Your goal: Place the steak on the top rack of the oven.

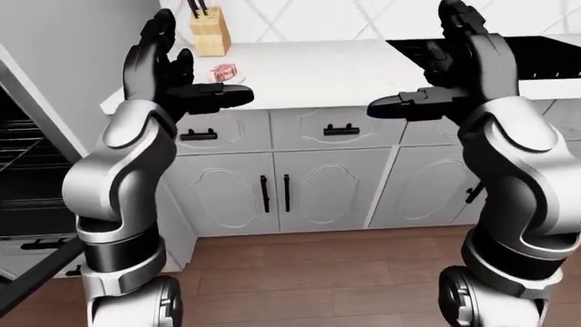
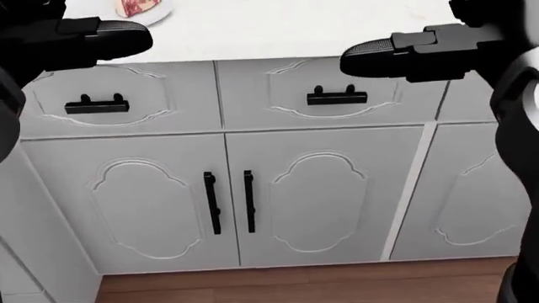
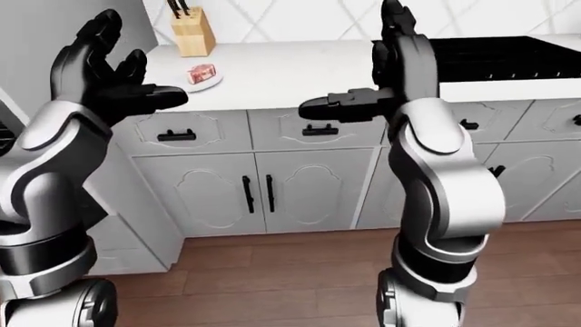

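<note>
While no brand, label or writing can be read anywhere, the room is plain to see: a white countertop [image 3: 300,68] runs across the upper part of the right-eye view, over white cabinet doors [image 2: 227,196] and drawers with black handles, and a brown wooden floor [image 3: 272,272] fills the bottom. White diamond tiles cover the wall at the top. A wooden knife block [image 3: 191,33] stands at the upper left of that view, and just below it the steak [image 3: 201,72] lies on a small white plate [image 3: 207,83] on the countertop. A black stove [image 3: 509,58] sits at the upper right. At the left edge of the left-eye view the open oven [image 1: 22,177] shows its racks. Both hands are raised with fingers spread and hold nothing: the left hand [image 3: 104,71] at upper left, the right hand [image 3: 386,75] near the centre top.
</note>
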You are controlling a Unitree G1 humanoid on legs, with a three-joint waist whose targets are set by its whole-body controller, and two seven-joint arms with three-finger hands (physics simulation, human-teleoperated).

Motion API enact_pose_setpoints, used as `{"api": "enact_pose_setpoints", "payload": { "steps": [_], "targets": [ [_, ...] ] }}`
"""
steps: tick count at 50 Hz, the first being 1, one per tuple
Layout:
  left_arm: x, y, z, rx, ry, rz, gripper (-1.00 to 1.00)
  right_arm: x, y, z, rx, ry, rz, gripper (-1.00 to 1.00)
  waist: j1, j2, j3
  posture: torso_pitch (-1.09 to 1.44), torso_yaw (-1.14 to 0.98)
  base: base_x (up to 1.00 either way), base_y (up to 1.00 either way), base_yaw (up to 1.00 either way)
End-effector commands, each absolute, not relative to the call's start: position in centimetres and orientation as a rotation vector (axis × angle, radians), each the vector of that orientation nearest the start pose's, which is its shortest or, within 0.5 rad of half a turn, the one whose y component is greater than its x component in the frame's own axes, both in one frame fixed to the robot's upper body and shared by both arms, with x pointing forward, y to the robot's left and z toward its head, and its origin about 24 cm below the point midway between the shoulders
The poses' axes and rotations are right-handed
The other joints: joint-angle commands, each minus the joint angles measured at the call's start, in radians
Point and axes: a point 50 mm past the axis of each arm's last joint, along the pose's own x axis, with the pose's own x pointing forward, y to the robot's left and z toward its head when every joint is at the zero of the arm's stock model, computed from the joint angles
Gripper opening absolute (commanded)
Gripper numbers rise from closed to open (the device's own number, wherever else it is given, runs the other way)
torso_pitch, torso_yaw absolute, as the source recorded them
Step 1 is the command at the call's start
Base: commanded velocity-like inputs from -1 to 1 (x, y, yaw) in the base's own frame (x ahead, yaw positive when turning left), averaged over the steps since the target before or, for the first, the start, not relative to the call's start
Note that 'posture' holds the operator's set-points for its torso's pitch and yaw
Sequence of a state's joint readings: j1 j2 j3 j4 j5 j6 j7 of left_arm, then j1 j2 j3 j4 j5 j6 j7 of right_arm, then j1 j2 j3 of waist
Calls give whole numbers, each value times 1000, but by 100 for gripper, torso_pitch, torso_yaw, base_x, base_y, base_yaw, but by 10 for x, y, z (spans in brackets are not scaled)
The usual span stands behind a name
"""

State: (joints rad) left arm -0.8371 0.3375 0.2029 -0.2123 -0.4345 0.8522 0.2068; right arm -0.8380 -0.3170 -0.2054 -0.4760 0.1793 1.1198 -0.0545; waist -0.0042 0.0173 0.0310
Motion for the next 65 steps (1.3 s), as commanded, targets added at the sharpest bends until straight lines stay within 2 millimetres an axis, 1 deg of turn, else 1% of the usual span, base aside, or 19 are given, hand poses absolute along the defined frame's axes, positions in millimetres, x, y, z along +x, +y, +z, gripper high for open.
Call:
{"api": "enact_pose_setpoints", "payload": {
  "steps": [1,4,6,12,17,19,29,33,34,36,42,46,47,48,56,60,61,62,65],
  "targets": [
    [322,178,289,-88,-271,11,100,293,-173,301,-101,-281,-27,100,-1,6,-17,0,0,5,12,0],
    [323,178,289,-87,-268,9,100,293,-171,301,-104,-282,-22,100,1,-14,-12,0,0,5,13,0],
    [323,178,289,-87,-267,8,100,293,-171,301,-104,-281,-23,100,2,-54,-8,0,0,5,13,0],
    [324,178,286,-89,-262,8,100,293,-171,300,-105,-283,-21,100,6,-52,-19,0,0,6,14,0],
    [325,177,286,-88,-259,6,100,293,-171,301,-104,-284,-21,100,1,1,-1,0,0,5,14,0],
    [324,178,287,-88,-259,7,100,293,-171,301,-104,-284,-21,100,-5,66,-18,0,0,6,14,0],
    [325,181,286,-98,-254,13,100,293,-170,300,-106,-283,-13,100,0,-14,-5,0,0,8,14,0],
    [325,182,286,-98,-255,14,100,294,-170,299,-103,-285,-11,100,7,-100,-18,0,0,13,13,0],
    [325,182,285,-99,-254,14,100,294,-170,299,-103,-286,-12,100,0,-67,-9,0,0,17,12,0],
    [325,182,286,-98,-253,16,100,293,-170,300,-103,-286,-12,100,8,-77,-9,0,0,17,12,0],
    [327,182,284,-97,-250,15,100,293,-170,300,-103,-286,-12,100,4,-24,0,0,0,17,12,0],
    [326,181,284,-95,-249,13,100,293,-171,300,-104,-286,-12,100,-9,87,-23,0,0,17,12,0],
    [326,181,284,-94,-249,11,100,293,-171,300,-104,-286,-12,100,-1,41,-12,0,0,17,12,0],
    [326,182,284,-94,-249,11,100,294,-171,300,-104,-286,-12,100,-6,60,-7,0,0,17,12,0],
    [325,181,284,-92,-246,10,100,293,-171,299,-101,-285,-10,100,10,-14,-1,0,0,20,10,0],
    [324,181,285,-92,-248,10,100,292,-171,300,-101,-286,-9,100,19,-108,-21,0,0,22,9,0],
    [325,182,285,-92,-247,11,100,293,-170,300,-101,-285,-9,100,10,-58,-8,0,0,21,9,0],
    [326,182,284,-92,-247,12,100,293,-170,300,-102,-284,-8,100,17,-82,-9,0,0,21,8,0],
    [326,182,285,-92,-248,12,100,294,-170,299,-102,-283,-8,100,9,-66,-16,0,0,22,8,0]
  ]
}}
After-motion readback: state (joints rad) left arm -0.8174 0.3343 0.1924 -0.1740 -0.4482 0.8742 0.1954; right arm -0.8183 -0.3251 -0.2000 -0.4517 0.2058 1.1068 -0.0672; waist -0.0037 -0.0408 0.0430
